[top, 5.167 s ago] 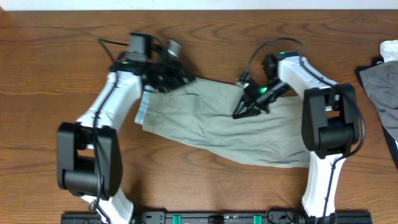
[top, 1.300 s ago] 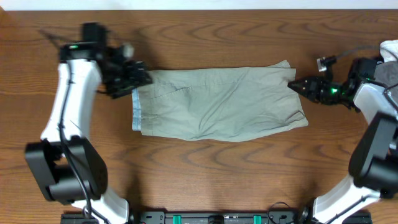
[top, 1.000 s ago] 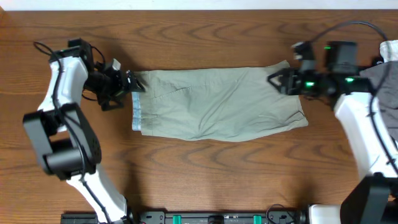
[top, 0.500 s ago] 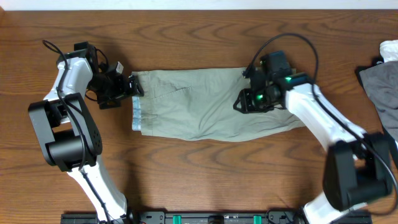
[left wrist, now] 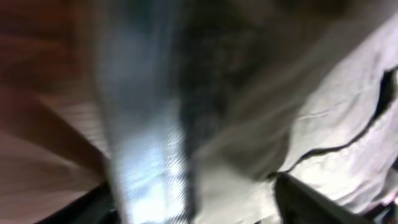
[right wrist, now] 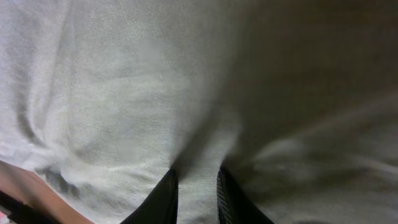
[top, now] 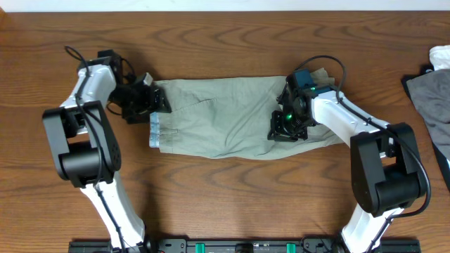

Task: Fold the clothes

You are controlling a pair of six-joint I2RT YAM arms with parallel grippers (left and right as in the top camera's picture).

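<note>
Your pale khaki-green cotton shorts (top: 225, 123), pale blue-white waistband edge (top: 155, 131) at nine o'clock, brown wood-grain table (top: 225, 204), dark grey cloth (top: 427, 95) at three o'clock

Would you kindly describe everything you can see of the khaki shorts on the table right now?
The shorts are pale khaki-green, cotton by the look, lying flat and lengthwise on the wooden table, lightly creased. The left end shows a whitish-blue inner band, with a pocket seam nearby. The left gripper sits at the upper left corner; its grip is unclear. The right gripper rests partly open on the cloth toward the right end.
</note>
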